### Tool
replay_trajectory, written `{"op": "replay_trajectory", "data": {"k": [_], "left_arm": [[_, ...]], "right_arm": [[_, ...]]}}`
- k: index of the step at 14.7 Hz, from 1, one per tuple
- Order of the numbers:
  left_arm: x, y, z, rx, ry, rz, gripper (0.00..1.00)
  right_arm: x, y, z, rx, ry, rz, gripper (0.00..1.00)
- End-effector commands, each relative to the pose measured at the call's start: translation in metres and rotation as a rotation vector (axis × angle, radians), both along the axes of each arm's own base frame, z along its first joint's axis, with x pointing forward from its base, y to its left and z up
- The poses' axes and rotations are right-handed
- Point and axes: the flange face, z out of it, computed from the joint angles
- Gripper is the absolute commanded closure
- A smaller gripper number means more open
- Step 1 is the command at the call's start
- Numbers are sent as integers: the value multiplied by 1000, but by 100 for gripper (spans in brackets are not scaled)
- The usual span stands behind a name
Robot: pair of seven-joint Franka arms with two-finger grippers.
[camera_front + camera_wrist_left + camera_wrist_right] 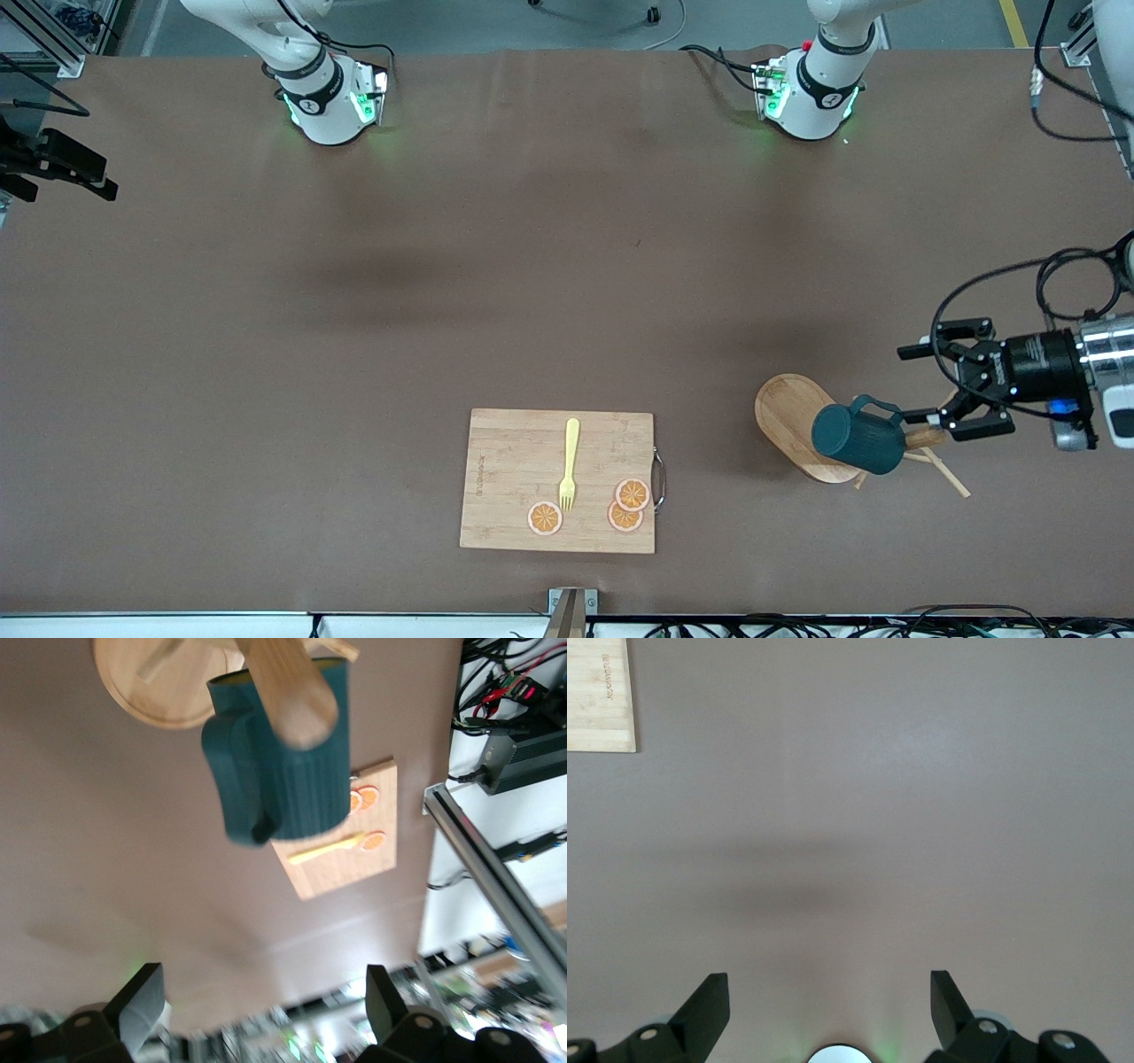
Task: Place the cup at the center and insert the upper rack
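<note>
The left gripper (926, 383) hangs with its fingers spread wide and holds nothing. Just past its fingertips stands the upper rack (795, 432), and the cup (858, 439) seems to hang on it. Farther from this gripper, toward the right arm's end of the table, lies a cutting board (514, 461) with a yellow fork (569, 465). The right gripper (830, 999) waits wide open over bare table.

Wooden cutting board (514, 461), yellow fork (570, 465), 3 orange slices (632, 494) on it
</note>
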Motion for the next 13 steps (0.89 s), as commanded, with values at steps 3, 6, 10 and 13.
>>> {"op": "replay_trajectory", "data": {"k": [3,6,10,13], "left_arm": [[-50,-30,74,365,-153,-295,0],[-64,-26,90,498,-275,-598,0],[-90,-39,109,695,-373,-988,0],[-113,-33,115,699,-395,-1058,0]], "right_arm": [[-8,-1,4,-6,-5,4,0],[-8,-1,4,-6,-5,4,0],[-8,-1,4,-6,-5,4,0],[-8,-1,4,-6,-5,4,0]]}}
